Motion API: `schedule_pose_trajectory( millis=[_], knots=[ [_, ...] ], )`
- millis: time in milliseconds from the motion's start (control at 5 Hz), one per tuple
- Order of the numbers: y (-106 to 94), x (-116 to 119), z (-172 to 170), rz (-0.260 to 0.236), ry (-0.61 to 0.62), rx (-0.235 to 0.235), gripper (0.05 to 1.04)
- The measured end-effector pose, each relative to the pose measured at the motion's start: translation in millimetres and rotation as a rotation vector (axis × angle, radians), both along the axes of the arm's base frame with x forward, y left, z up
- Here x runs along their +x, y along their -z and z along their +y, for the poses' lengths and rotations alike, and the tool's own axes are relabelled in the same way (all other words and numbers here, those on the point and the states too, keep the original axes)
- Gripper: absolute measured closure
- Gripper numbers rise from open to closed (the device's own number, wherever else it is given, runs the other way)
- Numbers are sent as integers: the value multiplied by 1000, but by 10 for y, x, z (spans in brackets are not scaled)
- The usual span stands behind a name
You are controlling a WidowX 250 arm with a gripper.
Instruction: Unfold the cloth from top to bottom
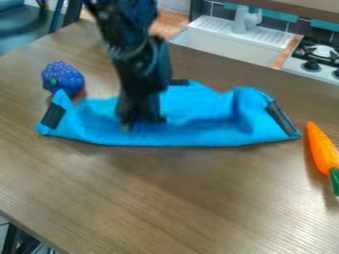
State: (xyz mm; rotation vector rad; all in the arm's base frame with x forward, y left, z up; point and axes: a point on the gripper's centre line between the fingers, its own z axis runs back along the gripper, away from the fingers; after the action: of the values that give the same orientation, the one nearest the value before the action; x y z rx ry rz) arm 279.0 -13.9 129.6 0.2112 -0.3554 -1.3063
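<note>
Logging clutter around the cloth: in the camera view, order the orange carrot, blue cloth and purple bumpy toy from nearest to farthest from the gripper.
1. Blue cloth, right at the gripper
2. Purple bumpy toy, towards the upper left
3. Orange carrot, at the right edge

A brown, wood-grained table [165, 198] is set in front of the white sink [225, 45], and a pale sheen of light is cast across its top. The sink is fitted with a white faucet [244, 19] and backed by dark tiles [270, 24] crossed by teal strips [275, 14]. To its right, past a narrow wooden strip [287, 52], a white stove [321, 73] with black knobs is placed; well to its left, dark furniture [23, 25] is seen.
</note>
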Motion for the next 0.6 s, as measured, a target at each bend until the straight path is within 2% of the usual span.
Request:
schedule_pose_trajectory(
  millis=[200, 400, 600],
  knots=[
    [146, -386, -110, 2, 48, 31, 1035],
    [168, -675, -142, -8, 87, 30, 1035],
    [20, -927, -180, -31, 134, 2, 1035]
  ],
)
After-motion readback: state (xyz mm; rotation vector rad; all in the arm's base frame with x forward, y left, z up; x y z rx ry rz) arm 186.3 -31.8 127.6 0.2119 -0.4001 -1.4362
